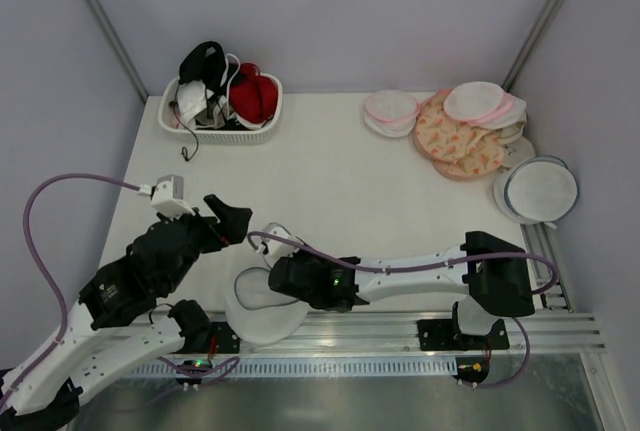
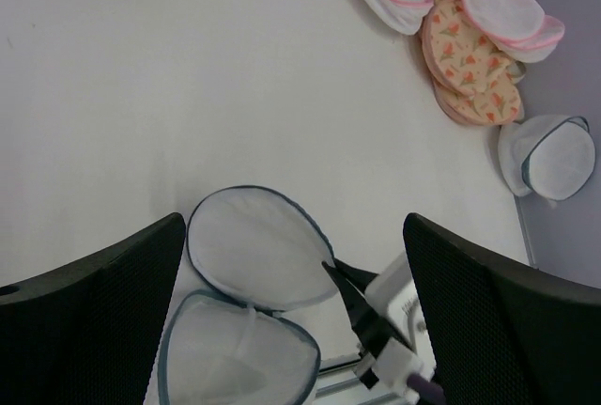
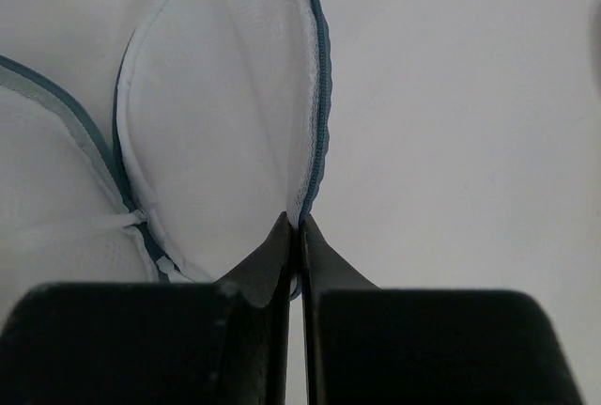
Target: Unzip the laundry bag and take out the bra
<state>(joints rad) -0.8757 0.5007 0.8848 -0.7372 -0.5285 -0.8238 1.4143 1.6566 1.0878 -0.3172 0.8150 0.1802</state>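
Laundry bag (image 1: 250,316) — partly hidden under right arm (image 1: 410,269)

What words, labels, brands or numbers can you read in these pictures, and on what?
None readable. The laundry bag, the white basket and the orange-patterned pads show no lettering.
Small dark marks on the right arm's white housing are too small to read.

White surface (image 1: 330,181) enclosed by plain pale grey walls (image 1: 330,11) on three sides. Metal struts (image 1: 100,16) seen at back corners. Aluminium rail (image 1: 350,329) fixed along near edge. Light even, shadows soft.
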